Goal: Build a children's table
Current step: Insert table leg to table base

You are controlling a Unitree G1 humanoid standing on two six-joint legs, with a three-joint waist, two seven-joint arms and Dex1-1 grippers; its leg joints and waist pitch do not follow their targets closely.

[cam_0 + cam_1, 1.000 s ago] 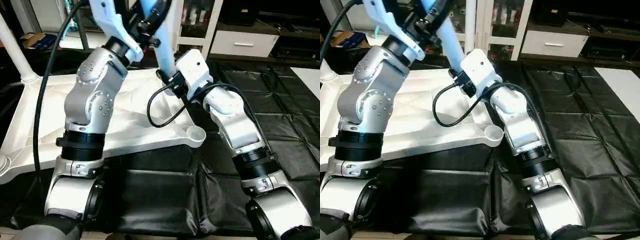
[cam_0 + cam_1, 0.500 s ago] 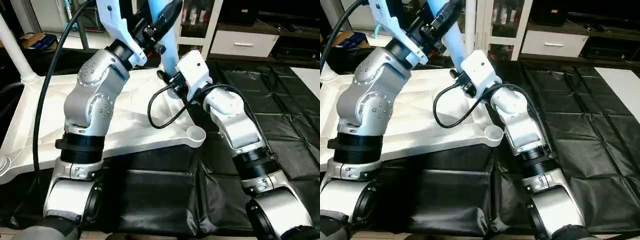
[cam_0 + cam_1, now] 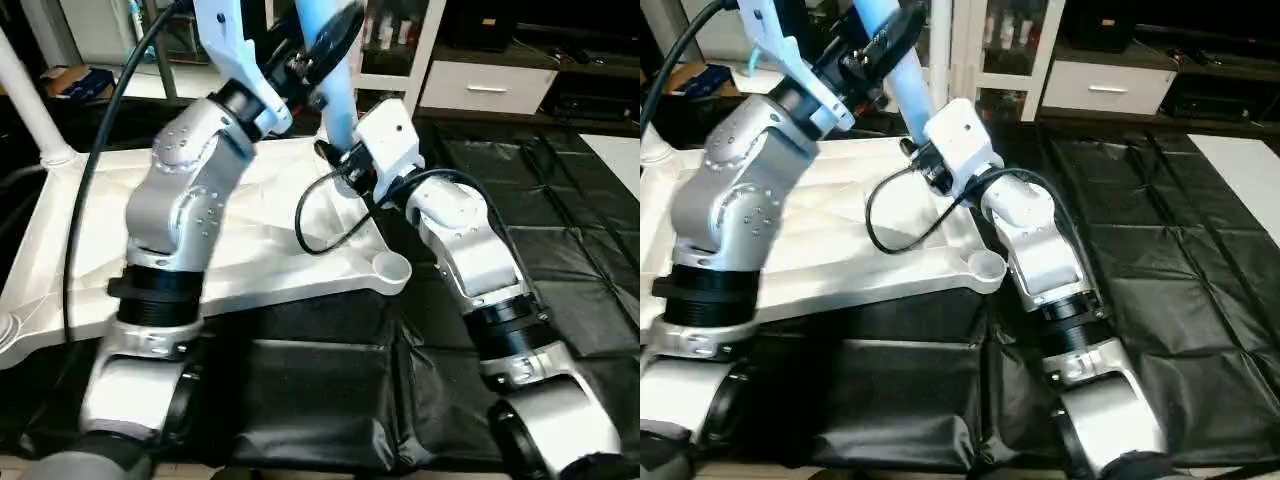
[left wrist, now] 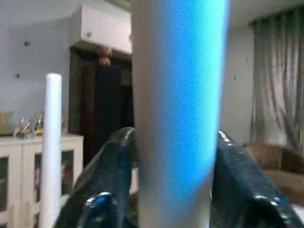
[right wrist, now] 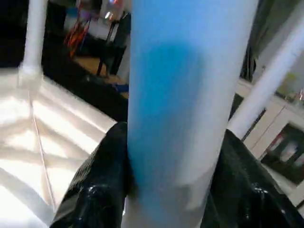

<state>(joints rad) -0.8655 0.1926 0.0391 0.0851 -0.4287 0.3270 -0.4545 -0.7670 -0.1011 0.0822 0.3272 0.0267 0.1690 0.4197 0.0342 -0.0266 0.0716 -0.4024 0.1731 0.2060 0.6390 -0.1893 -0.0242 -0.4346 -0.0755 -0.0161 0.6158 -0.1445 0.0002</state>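
Black cloth [image 3: 560,200] lies under the upside-down table top [image 3: 260,250]. Both claws, left claw [image 4: 166,180] and right claw [image 5: 166,185], clamp one leg [image 3: 330,80] upright, probably to screw it into a corner socket.

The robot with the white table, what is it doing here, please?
The robot is putting together a children's table. The table top lies upside down on a black mat. Both grippers are around one leg held in the air above the top, the left gripper higher, the right gripper lower. Another leg already stands at the far left corner. The near right socket is empty.
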